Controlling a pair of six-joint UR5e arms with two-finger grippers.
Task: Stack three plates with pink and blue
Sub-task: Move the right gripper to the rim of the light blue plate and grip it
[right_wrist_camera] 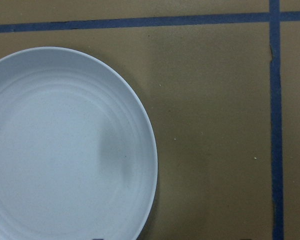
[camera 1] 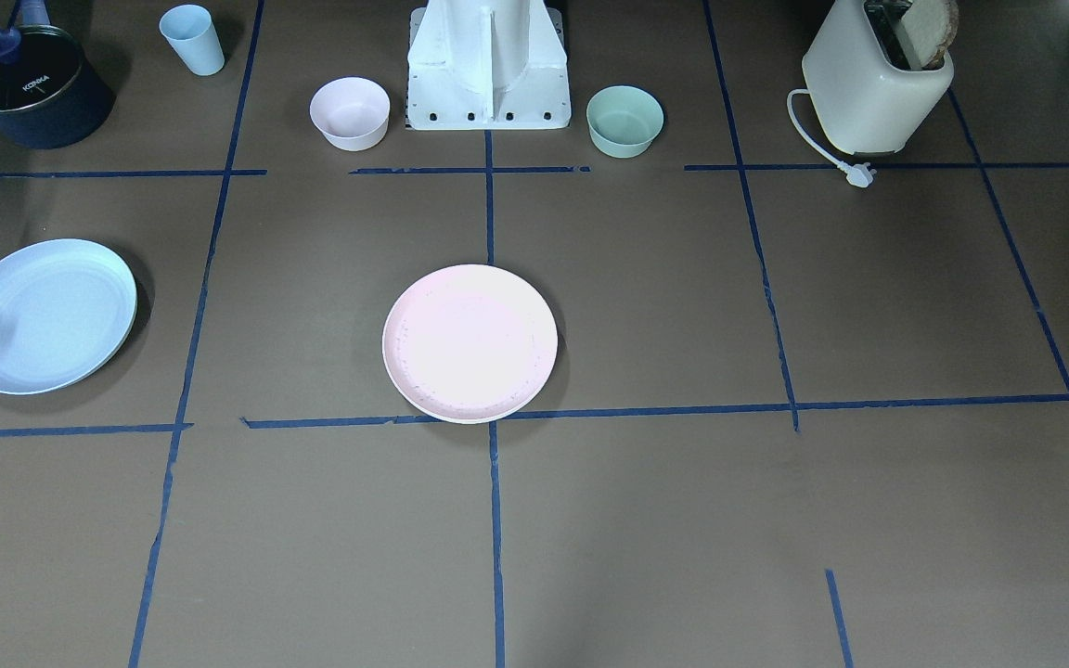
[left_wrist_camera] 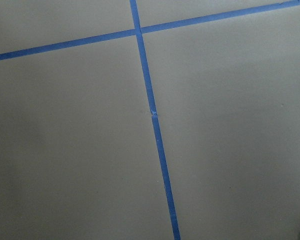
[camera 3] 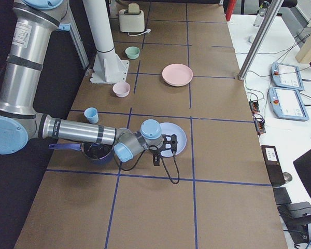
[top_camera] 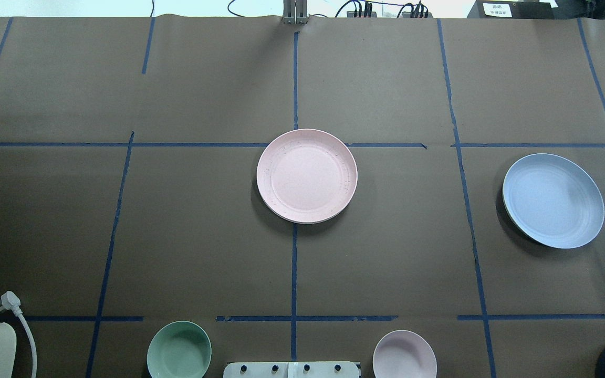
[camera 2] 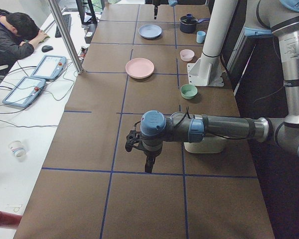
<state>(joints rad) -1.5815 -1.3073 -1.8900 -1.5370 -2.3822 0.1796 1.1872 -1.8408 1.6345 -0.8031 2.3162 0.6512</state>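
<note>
Brown paper covers the bench [top_camera: 71, 210], and blue tape divides it into large squares. Bowls, a cup, a saucepan and a toaster are pushed back to the robot's edge, which leaves the middle squares open as working room.

The pink plate [top_camera: 306, 176] sits at the centre of the bench, straddling a tape crossing. Both arms should be able to reach that spot, so it is most likely the stacking site. The plate is dusty pink, round and shallow, with fine dark specks and a faint ring inside the rim. A paler cream-white rim [camera 1: 442, 416] shows under its near edge in the front-facing view. I judge that to be the cream-white plate, already underneath, though little of it shows.

The blue plate [top_camera: 553, 200] lies alone, well apart, on the robot's right side. It is pale, matte and ringed like the pink one, and it rests flat with nothing on it. It looks like the one piece not yet stacked.

The right gripper [camera 3: 156, 160] hangs over the bench at the blue plate's edge. Its wrist camera sees the plate filling the left of the frame, which suits a pick by the rim (a shallow plate offers no other hold). It appears only in a side view, so I cannot tell whether its jaws are apart or together.

The left gripper [camera 2: 148, 167] points down over bare paper at the far left end, out of the way. I cannot tell its jaw state either.
</note>
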